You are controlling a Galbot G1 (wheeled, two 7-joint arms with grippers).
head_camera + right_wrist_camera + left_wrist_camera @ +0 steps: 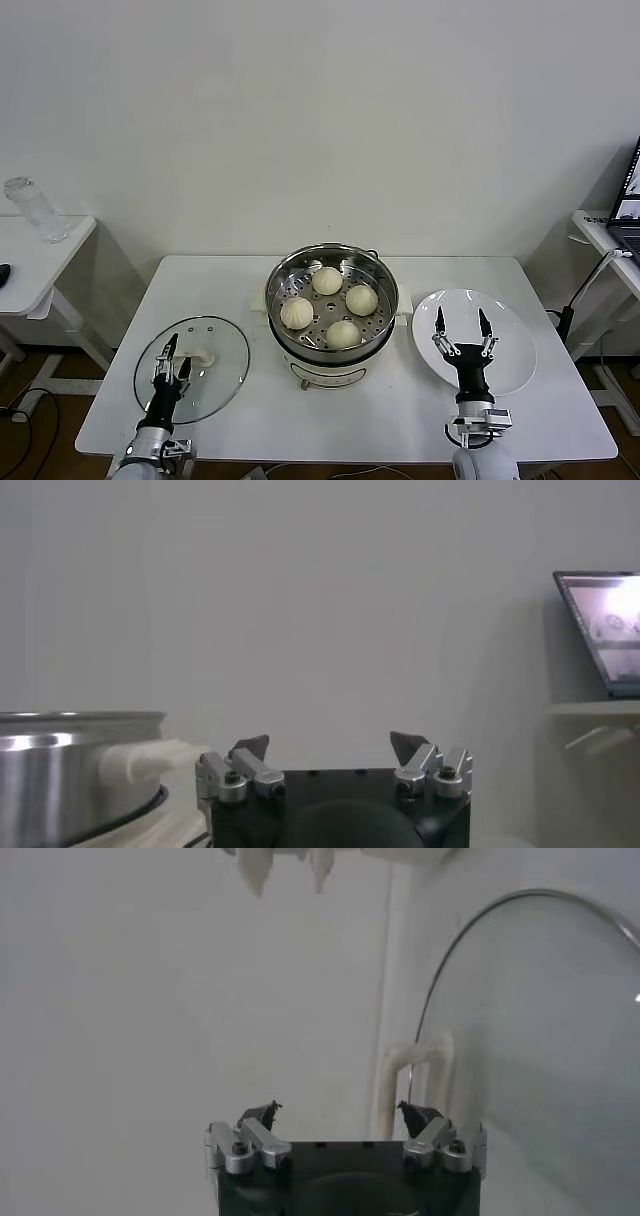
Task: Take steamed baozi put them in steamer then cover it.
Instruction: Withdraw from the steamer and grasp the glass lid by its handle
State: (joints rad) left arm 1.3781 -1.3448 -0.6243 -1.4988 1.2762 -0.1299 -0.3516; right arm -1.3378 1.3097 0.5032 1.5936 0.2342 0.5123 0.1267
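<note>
Both grippers, left gripper over the cover and right gripper over the plate, stand spread and empty; with four baozi in the steamer, covering looks next.

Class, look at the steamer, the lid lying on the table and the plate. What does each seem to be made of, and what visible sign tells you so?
The steamer: polished metal, probably stainless steel; it is shiny, reflective and has a perforated floor.
The lid: clear glass, or possibly a clear plastic, since the table shows through it; thin metallic rim, white handle that looks like plastic.
The plate: glossy white, likely ceramic, though plastic cannot be excluded.
</note>
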